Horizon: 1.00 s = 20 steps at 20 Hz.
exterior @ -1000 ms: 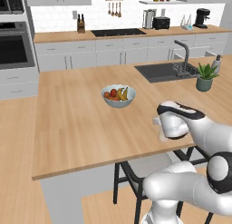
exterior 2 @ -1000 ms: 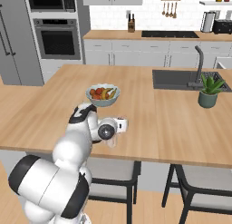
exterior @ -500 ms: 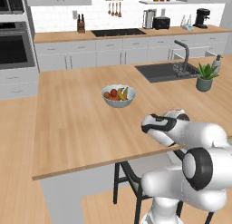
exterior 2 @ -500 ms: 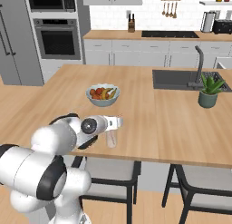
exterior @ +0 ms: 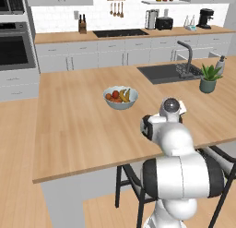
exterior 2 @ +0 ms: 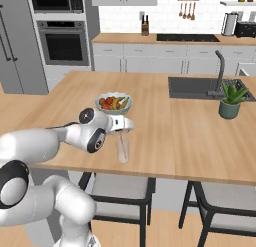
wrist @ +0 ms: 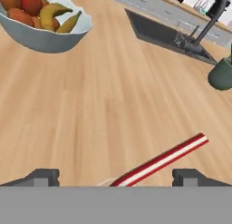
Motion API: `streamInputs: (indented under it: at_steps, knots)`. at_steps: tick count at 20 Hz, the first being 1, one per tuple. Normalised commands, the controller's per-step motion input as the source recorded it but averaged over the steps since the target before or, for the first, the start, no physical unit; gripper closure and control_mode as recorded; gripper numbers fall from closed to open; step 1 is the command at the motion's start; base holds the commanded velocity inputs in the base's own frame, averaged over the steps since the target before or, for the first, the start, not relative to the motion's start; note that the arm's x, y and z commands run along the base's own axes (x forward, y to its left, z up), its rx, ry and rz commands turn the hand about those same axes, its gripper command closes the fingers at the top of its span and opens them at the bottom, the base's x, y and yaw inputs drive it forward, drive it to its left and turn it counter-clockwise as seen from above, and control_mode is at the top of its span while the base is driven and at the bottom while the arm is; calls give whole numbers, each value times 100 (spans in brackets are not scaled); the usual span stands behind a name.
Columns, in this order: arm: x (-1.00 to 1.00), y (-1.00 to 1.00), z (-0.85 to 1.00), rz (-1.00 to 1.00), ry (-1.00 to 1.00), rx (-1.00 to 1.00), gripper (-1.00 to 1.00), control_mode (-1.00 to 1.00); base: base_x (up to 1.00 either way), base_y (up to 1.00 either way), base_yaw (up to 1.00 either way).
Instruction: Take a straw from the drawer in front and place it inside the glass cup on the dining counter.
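Claw [wrist: 116, 175]: fingers set wide apart, clamped on nothing, poised just over the glass cup
Straw [wrist: 161, 160]: red with a white stripe, free of both fingers, leaning out between them; in the right base view it stands inside the cup
Glass cup [exterior 2: 122, 148]: upright on the dining worktop [exterior 2: 165, 136] near its front edge, under the hand
Fruit bowl [exterior 2: 114, 103]: on the same worktop, behind the cup, apart from it
Potted plant [exterior 2: 230, 101]: beside the sink [exterior 2: 205, 87]

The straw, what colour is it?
Red with a white stripe along the straw, clearest in the hand view.
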Motion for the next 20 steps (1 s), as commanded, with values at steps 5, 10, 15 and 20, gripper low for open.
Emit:
streamInputs:
  at_steps: [5,10,15,20]
  knots:
    - [0,-12,42,-6,33,-4,-100,-100,0,0,0]
    - [-7,0,4,-2,31,0,-100,-100,0,0,0]
    - [-95,0,24,0,1,1,-100,-100,0,0,0]
    - [-100,0,30,0,-5,8,-100,-100,0,0,0]
